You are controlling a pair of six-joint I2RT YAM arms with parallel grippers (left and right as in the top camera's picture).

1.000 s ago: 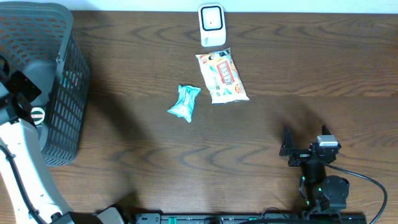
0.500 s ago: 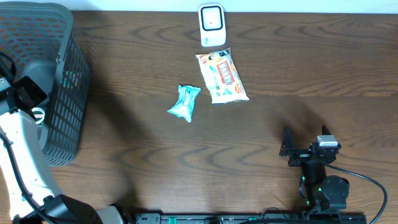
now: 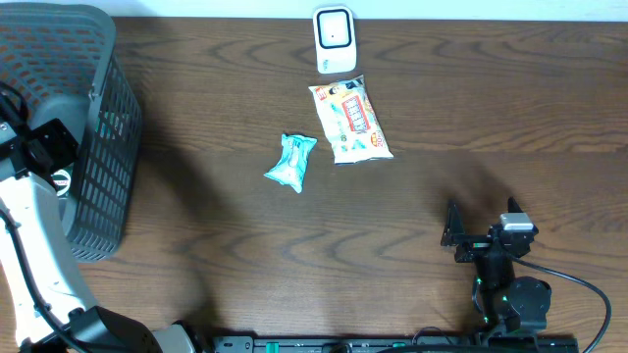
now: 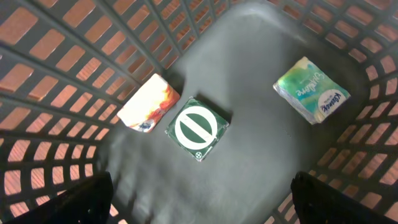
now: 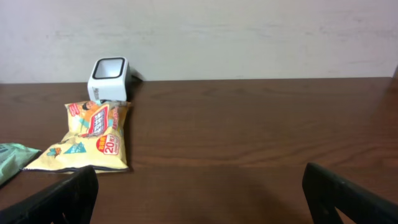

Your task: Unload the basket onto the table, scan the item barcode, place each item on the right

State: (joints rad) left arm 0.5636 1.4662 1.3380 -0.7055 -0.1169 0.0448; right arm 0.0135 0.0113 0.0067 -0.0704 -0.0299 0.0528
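Three items lie on the floor of the basket [image 3: 103,147] at nine o'clock of the table. They sit under our left gripper [image 4: 208,202], whose jaws stand wide apart above them. There is an orange packet [image 4: 149,102], a green box [image 4: 197,127] just beside it, and a tissue pack [image 4: 311,90] off at two o'clock. We judge the packet and box risky: closing on one could drag the other, and the basket wall may catch a finger. Mid-table lie a teal packet [image 3: 291,161] and a snack bag [image 3: 350,120]. The bag crowds the scanner [image 3: 334,39] at twelve o'clock and could block a clean read. Our right gripper [image 3: 479,235], jaws apart and empty, sits at five o'clock.
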